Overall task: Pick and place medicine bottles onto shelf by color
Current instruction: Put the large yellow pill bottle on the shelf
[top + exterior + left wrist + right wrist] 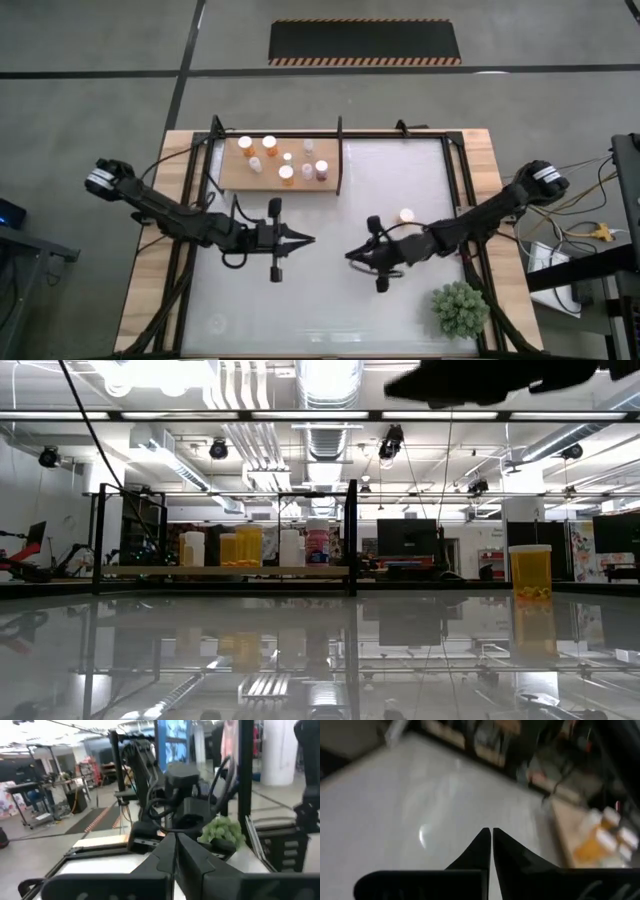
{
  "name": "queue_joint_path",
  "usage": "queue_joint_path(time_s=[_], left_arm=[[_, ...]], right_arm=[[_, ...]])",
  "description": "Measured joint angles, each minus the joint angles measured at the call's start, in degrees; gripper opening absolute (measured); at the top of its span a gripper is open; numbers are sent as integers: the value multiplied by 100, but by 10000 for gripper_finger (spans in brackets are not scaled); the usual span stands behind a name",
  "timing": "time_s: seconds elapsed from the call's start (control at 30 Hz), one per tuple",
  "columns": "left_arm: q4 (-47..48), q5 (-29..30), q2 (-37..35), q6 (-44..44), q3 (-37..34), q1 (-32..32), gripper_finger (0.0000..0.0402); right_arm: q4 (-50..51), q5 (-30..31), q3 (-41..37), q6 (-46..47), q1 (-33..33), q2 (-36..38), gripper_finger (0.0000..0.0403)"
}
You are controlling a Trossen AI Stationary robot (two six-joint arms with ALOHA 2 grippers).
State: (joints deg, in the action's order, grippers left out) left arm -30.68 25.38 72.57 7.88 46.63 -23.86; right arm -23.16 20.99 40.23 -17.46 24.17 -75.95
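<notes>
The light-wood shelf (280, 165) with its black frame stands at the table's far side, left of centre. Several white-capped bottles stand upright on it, orange ones (245, 146), whitish ones (254, 164) and a purple one (321, 170). They also show in the low view (240, 547). One orange bottle (406, 215) stands upright on the white tabletop right of centre, beside my right arm, and shows in the low view (530, 572). My left gripper (310, 240) is shut and empty over the table's middle. My right gripper (348, 257) is shut and empty, facing it, left of the lone bottle.
A spiky green potted plant (460, 308) stands at the table's near right corner. A black frame (455, 180) borders the white tabletop. The two grippers' tips point at each other a short way apart over the table's middle.
</notes>
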Motion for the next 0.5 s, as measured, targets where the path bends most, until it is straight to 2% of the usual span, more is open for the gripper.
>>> queue_joint_path(time_s=[0.2,0.3,0.5], left_arm=[[-868,32,655,-6,237,150,0],[-908,143,997,-149,433,209,0],[-913,243,1818,-153,1054,431,0]], right_arm=[[-1595,-904,-1141,-343,-478,742,9],[-2334,-1301,-1668,-339,-720,834,9],[-3491,-1349,-2306,-104,-978,773,8]])
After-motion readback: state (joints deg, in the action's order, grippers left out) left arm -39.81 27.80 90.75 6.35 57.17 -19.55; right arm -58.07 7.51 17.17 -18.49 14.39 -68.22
